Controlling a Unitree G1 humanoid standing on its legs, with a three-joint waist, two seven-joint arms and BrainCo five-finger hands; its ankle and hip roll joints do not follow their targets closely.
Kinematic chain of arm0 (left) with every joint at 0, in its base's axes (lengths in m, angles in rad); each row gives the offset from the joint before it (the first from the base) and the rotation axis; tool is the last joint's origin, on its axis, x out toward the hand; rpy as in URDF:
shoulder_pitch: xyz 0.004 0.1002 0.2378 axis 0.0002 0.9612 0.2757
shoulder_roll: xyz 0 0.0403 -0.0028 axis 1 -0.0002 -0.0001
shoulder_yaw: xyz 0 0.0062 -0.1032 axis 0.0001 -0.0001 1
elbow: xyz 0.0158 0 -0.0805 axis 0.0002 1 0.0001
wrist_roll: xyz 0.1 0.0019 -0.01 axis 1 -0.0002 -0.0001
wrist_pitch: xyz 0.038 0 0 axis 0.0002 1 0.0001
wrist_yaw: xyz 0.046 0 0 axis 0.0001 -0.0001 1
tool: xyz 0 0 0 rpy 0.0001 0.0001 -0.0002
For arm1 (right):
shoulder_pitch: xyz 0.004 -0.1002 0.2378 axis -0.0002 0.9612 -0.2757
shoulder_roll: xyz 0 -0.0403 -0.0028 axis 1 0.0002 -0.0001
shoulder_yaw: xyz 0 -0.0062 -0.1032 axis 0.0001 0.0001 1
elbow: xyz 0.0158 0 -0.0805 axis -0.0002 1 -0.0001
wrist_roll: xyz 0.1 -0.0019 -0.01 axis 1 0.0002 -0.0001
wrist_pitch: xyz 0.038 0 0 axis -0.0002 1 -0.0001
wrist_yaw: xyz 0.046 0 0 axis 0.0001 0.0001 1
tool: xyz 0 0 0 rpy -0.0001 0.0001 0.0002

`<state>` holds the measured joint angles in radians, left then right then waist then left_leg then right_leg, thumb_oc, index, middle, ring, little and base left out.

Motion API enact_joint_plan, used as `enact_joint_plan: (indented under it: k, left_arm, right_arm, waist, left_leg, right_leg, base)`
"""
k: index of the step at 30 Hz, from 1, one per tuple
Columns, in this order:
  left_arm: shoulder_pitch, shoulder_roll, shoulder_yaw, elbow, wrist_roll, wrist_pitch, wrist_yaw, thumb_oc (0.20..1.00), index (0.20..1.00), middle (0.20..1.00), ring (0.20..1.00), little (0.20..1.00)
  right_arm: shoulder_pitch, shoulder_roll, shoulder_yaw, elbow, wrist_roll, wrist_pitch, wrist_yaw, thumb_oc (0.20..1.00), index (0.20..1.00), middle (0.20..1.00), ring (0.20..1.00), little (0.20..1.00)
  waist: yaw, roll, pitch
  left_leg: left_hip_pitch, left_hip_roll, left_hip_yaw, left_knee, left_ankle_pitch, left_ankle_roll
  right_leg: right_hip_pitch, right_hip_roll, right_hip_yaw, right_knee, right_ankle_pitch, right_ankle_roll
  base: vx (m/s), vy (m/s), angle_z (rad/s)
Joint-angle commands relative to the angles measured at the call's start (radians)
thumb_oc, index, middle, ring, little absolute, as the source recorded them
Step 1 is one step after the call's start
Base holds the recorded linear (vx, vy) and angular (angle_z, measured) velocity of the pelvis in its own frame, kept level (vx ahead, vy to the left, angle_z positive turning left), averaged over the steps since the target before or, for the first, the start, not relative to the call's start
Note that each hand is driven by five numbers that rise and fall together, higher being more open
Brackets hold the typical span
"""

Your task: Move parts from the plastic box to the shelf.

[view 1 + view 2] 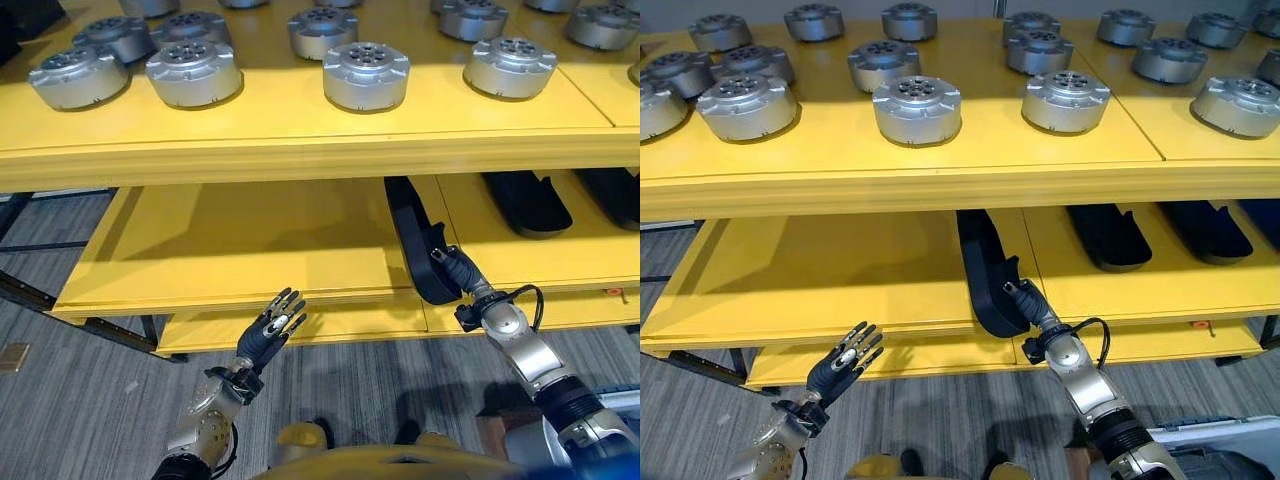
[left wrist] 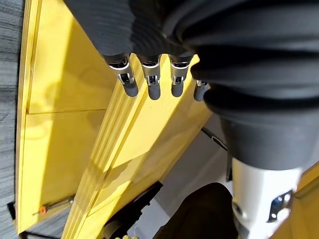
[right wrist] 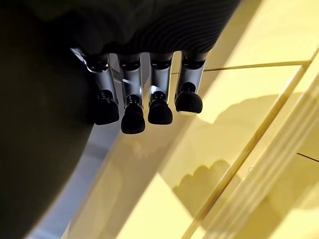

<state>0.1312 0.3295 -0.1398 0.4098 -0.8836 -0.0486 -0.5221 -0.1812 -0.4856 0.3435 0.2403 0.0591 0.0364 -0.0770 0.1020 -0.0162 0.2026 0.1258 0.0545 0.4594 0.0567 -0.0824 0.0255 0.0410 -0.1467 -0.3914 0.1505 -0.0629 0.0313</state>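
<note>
Shelf (image 1: pixel 300 150) bright yellow on every tier, front edges same yellow, shadowed duller under the top board. Round parts (image 1: pixel 366 75) on the top tier silver-grey metal, darker grey hole pattern on top faces. Long curved parts (image 1: pixel 985 270) on the middle tier matte black, more black ones (image 1: pixel 1110 235) to the right. Floor (image 1: pixel 60 400) grey with streaky wood-grain pattern. Left hand (image 1: pixel 270 328) dark cover, silver fingers (image 2: pixel 152 82) with dark tips. Right hand (image 1: pixel 1035 305) dark ribbed cover, fingers (image 3: pixel 159 94) silver, tips black. Small orange-red dot (image 1: pixel 1200 324) on the lower shelf's top surface at the right. Shelf frame (image 1: pixel 20 290) under the left side black.
</note>
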Motion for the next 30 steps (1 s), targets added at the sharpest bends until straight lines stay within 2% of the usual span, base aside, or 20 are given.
enact_joint_plan:
  k: [1, 3, 6, 7, 8, 9, 11, 13, 15, 19, 21, 22, 25, 30]
  left_arm:
    - [-0.005, 0.036, -0.029, -0.050, -0.015, -0.053, -0.047, 1.000, 1.000, 1.000, 1.000, 1.000]
    - [-0.009, 0.041, -0.042, -0.066, 0.002, -0.079, -0.033, 1.000, 1.000, 1.000, 1.000, 1.000]
    - [-0.028, 0.047, -0.058, -0.074, -0.003, -0.116, -0.008, 1.000, 1.000, 1.000, 1.000, 1.000]
    - [-0.040, 0.049, -0.061, -0.071, -0.019, -0.126, 0.001, 1.000, 1.000, 1.000, 1.000, 1.000]
    - [-0.063, 0.054, -0.060, -0.071, -0.022, -0.141, 0.008, 1.000, 1.000, 1.000, 1.000, 1.000]
    - [-0.064, 0.054, -0.060, -0.070, -0.022, -0.141, 0.008, 1.000, 1.000, 1.000, 1.000, 1.000]
    - [-0.093, 0.062, -0.060, -0.075, 0.010, -0.163, 0.029, 1.000, 1.000, 1.000, 1.000, 1.000]
    - [-0.097, 0.068, -0.056, -0.080, -0.003, -0.180, 0.043, 1.000, 1.000, 1.000, 1.000, 1.000]
    - [-0.087, 0.073, -0.030, -0.096, -0.060, -0.187, 0.048, 1.000, 1.000, 1.000, 1.000, 1.000]
    - [-0.048, 0.062, 0.024, -0.124, -0.092, -0.185, 0.074, 1.000, 1.000, 1.000, 1.000, 1.000]
    - [-0.033, 0.045, 0.041, -0.129, -0.173, -0.146, 0.058, 1.000, 1.000, 1.000, 1.000, 1.000]
    - [-0.022, 0.029, 0.053, -0.134, -0.224, -0.111, 0.039, 1.000, 1.000, 1.000, 1.000, 1.000]
    - [-0.003, 0.018, 0.060, -0.136, -0.180, -0.096, 0.014, 1.000, 1.000, 1.000, 1.000, 1.000]
    - [0.015, 0.012, 0.021, -0.140, -0.147, -0.064, 0.033, 1.000, 1.000, 1.000, 1.000, 1.000]
  right_arm:
    - [-0.037, -0.023, -0.068, -0.071, 0.029, -0.082, 0.010, 0.200, 0.200, 0.200, 0.200, 0.200]
    - [-0.029, -0.019, -0.069, -0.086, 0.030, -0.082, -0.002, 0.200, 0.200, 0.200, 0.200, 0.200]
    - [-0.034, -0.012, -0.066, -0.072, 0.038, -0.103, -0.010, 0.200, 0.200, 0.200, 0.200, 0.200]
    - [-0.036, -0.007, -0.065, -0.068, 0.043, -0.113, -0.015, 0.200, 0.200, 0.200, 0.200, 0.200]
    - [-0.040, 0.005, -0.066, -0.066, 0.031, -0.124, -0.016, 0.200, 0.200, 0.200, 0.200, 0.200]
    - [-0.040, 0.005, -0.066, -0.065, 0.031, -0.124, -0.016, 0.200, 0.200, 0.200, 0.200, 0.200]
    - [-0.059, 0.020, -0.070, -0.050, 0.006, -0.129, 0.003, 0.200, 0.200, 0.200, 0.200, 0.200]
    - [-0.062, 0.021, -0.071, -0.047, 0.005, -0.127, 0.010, 0.200, 0.200, 0.200, 0.200, 0.200]
    - [-0.052, 0.013, -0.073, -0.055, 0.001, -0.130, 0.020, 0.200, 0.200, 0.200, 0.200, 0.200]
    - [-0.045, -0.001, -0.077, -0.083, -0.026, -0.113, 0.046, 0.200, 0.200, 0.200, 0.200, 0.200]
    - [-0.046, -0.013, -0.079, -0.088, -0.052, -0.113, 0.055, 0.200, 0.200, 0.200, 0.200, 0.200]
    - [-0.050, -0.019, -0.079, -0.097, -0.052, -0.101, 0.053, 0.200, 0.200, 0.200, 0.200, 0.200]
    - [-0.058, -0.022, -0.084, -0.095, -0.051, -0.094, 0.053, 0.200, 0.200, 0.200, 0.200, 0.200]
    - [-0.134, -0.049, -0.084, -0.081, -0.039, -0.075, 0.063, 0.200, 0.200, 0.200, 0.200, 0.200]
  waist:
    - [0.027, -0.031, -0.033]
    - [0.036, -0.042, -0.021]
    - [0.036, -0.051, -0.010]
    - [0.034, -0.055, -0.008]
    - [0.032, -0.064, -0.003]
    - [0.032, -0.064, -0.003]
    - [0.031, -0.072, 0.006]
    - [0.029, -0.072, 0.009]
    - [0.029, -0.070, 0.011]
    - [0.044, -0.060, 0.007]
    - [0.050, -0.059, 0.002]
    - [0.056, -0.061, -0.001]
    - [0.068, -0.065, -0.003]
    - [0.083, -0.060, 0.004]
  left_leg:
    - [-0.055, 0.031, -0.100, -0.026, 0.063, -0.008]
    - [-0.059, 0.035, -0.099, -0.007, 0.047, 0.004]
    - [-0.055, 0.036, -0.107, 0.009, 0.020, 0.000]
    - [-0.059, 0.040, -0.107, 0.014, 0.016, -0.001]
    - [-0.070, 0.045, -0.092, 0.022, 0.024, 0.003]
    - [-0.070, 0.045, -0.092, 0.022, 0.024, 0.003]
    - [-0.066, 0.062, -0.082, 0.042, 0.004, -0.003]
    - [-0.067, 0.072, -0.083, 0.052, -0.002, -0.005]
    - [-0.078, 0.095, -0.095, 0.072, 0.001, -0.016]
    - [-0.062, 0.131, -0.088, 0.069, 0.012, -0.048]
    - [-0.058, 0.146, -0.091, 0.056, 0.030, -0.062]
    - [-0.064, 0.156, -0.082, 0.042, 0.058, -0.066]
    - [-0.063, 0.176, -0.090, 0.034, 0.072, -0.087]
    - [-0.080, 0.212, -0.113, 0.039, 0.093, -0.115]
  right_leg:
    - [0.012, -0.053, 0.007, 0.118, 0.008, 0.109]
    - [-0.008, -0.087, -0.001, 0.120, 0.040, 0.125]
    - [-0.005, -0.115, 0.014, 0.093, 0.061, 0.146]
    - [-0.010, -0.129, 0.024, 0.068, 0.088, 0.153]
    - [-0.023, -0.156, 0.027, 0.020, 0.149, 0.155]
    - [-0.023, -0.156, 0.027, 0.020, 0.150, 0.155]
    - [-0.042, -0.207, 0.044, -0.019, 0.221, 0.175]
    - [-0.047, -0.215, 0.052, -0.020, 0.224, 0.179]
    - [-0.029, -0.203, 0.059, -0.035, 0.193, 0.177]
    - [0.024, -0.165, 0.018, -0.045, 0.106, 0.168]
    - [0.038, -0.151, 0.009, -0.045, 0.078, 0.160]
    - [0.038, -0.143, -0.009, -0.052, 0.077, 0.144]
    - [0.049, -0.136, -0.038, -0.046, 0.057, 0.135]
    - [0.031, -0.123, -0.072, -0.001, 0.018, 0.109]
  base:
    - [0.01, 0.056, -0.01]
    - [-0.02, -0.023, -0.01]
    - [0.01, -0.109, -0.08]
    - [-0.07, -0.197, -0.02]
    - [-0.06, -0.183, 0.05]
    - [-0.05, -0.235, -0.01]
    - [0.05, -0.269, -0.13]
    - [0.06, -0.220, -0.11]
    - [0.09, -0.267, 0.12]
    - [0.14, -0.202, -0.04]
    - [0.09, -0.153, -0.07]
    - [0.06, -0.155, 0.08]
    - [0.10, -0.142, 0.17]
    - [0.07, -0.070, 0.11]
